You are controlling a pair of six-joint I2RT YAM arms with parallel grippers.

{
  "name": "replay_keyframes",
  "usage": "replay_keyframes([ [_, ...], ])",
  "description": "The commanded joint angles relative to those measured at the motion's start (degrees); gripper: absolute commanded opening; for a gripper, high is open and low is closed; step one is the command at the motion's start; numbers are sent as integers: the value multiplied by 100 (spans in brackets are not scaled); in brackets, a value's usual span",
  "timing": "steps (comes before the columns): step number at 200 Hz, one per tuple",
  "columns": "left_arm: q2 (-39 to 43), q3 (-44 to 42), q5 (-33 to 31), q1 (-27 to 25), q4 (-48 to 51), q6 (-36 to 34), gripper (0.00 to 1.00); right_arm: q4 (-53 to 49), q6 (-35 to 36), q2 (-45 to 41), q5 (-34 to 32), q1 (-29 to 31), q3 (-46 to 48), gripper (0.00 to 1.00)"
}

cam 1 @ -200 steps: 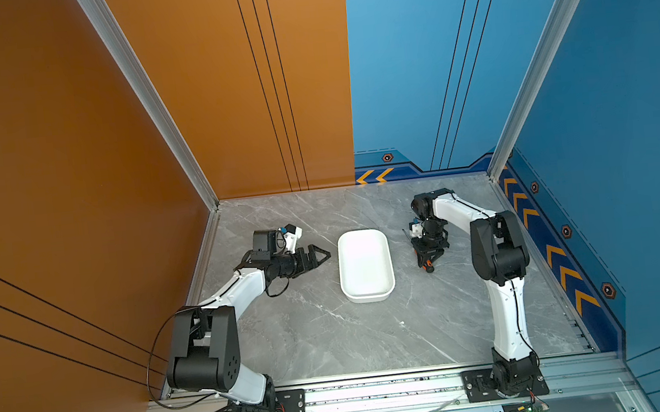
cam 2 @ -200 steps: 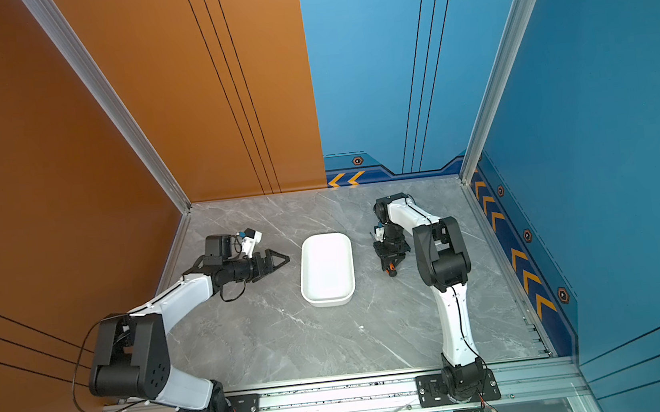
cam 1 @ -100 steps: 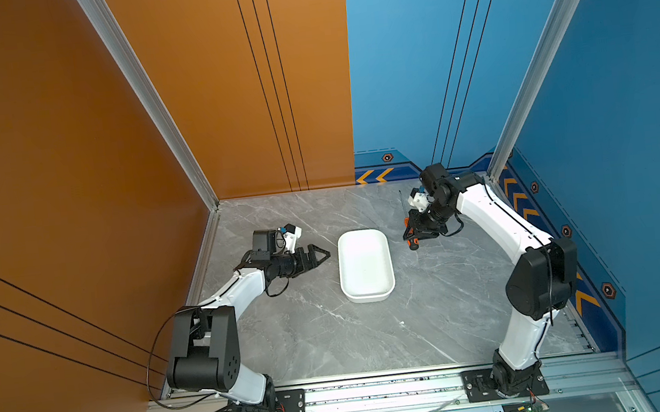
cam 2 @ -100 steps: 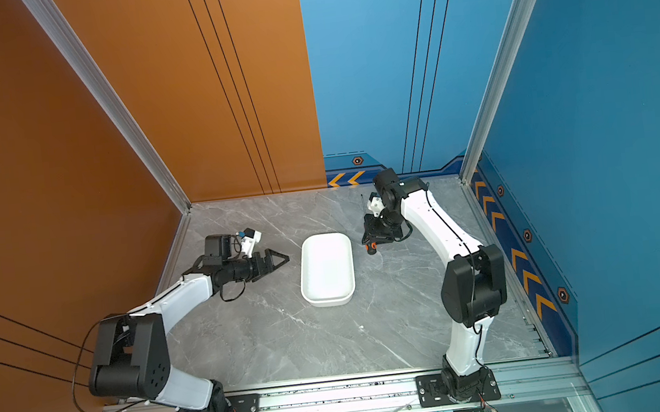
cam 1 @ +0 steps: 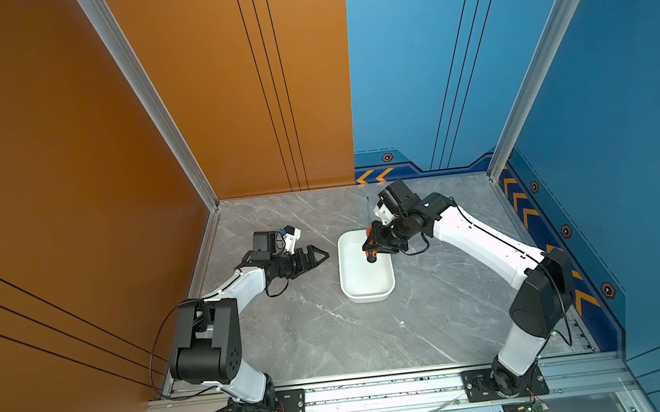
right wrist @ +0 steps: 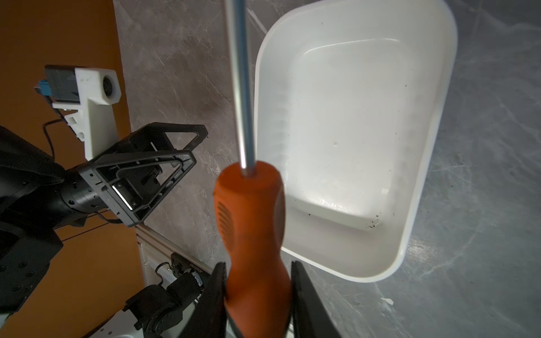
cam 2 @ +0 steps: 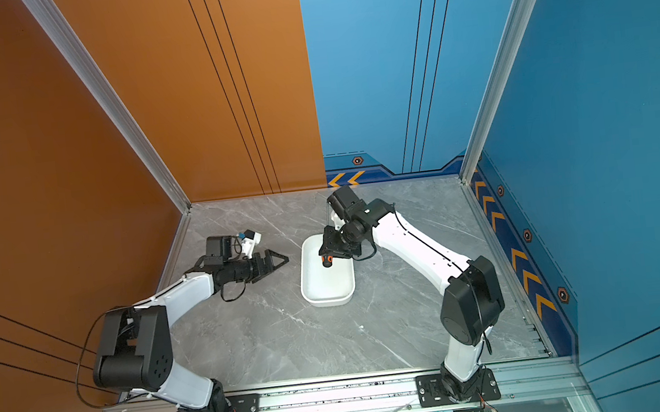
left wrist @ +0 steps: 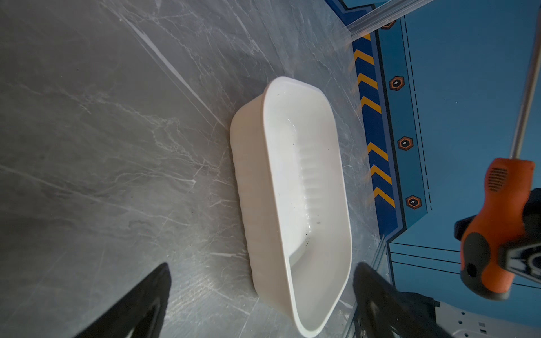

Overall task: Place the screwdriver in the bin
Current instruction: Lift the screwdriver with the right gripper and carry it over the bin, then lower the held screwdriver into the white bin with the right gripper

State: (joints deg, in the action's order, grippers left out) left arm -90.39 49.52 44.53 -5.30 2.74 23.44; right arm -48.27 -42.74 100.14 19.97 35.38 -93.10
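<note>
The right hand (cam 1: 370,241) is clenching the screwdriver (cam 1: 371,256) by its orange handle. In the right wrist view the two black fingers (right wrist: 218,281) are pressing on either side of the grip, and the bright metal shaft is running straight out past the fingertips. In both top views the black butt end is poking out of the hand toward the near side, and the thin shaft is pointing away from the hand toward the back wall.

The bin (cam 1: 365,282) is sitting right under that hand on the grey marble tabletop (cam 1: 312,334), and the hand is hanging over the bin's far end. The tool's butt is showing against the white floor of the bin (cam 2: 326,287). From above I cannot quite judge the height, but in the left wrist view the screwdriver (left wrist: 494,222) is appearing clear of the bin (left wrist: 292,175), so it seems to be hanging in the air, not resting inside.

The left hand (cam 1: 321,255) is lying low near the tabletop, released, with its fingers (left wrist: 140,307) spreading wide and gripping nothing. The bin is lying just ahead of its fingertips, with a strip of bare tabletop between them, and the right hand with its tool is hanging beyond and above that.
</note>
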Motion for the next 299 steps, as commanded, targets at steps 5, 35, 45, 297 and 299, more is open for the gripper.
replay_keyframes([
  [5,-25,20,143,20,-92,-29,98,243,-459,189,-793,129,249,0],
  [35,-47,15,156,22,-94,-33,98,286,-542,424,-1197,323,385,0],
  [45,-49,16,161,20,-104,-33,98,285,-542,550,-1197,367,367,0],
  [297,-111,6,178,20,-107,-37,98,-336,-323,1834,-1028,663,-128,0],
  [299,-113,8,178,20,-103,-34,98,-340,-323,1830,-1025,663,-129,0],
])
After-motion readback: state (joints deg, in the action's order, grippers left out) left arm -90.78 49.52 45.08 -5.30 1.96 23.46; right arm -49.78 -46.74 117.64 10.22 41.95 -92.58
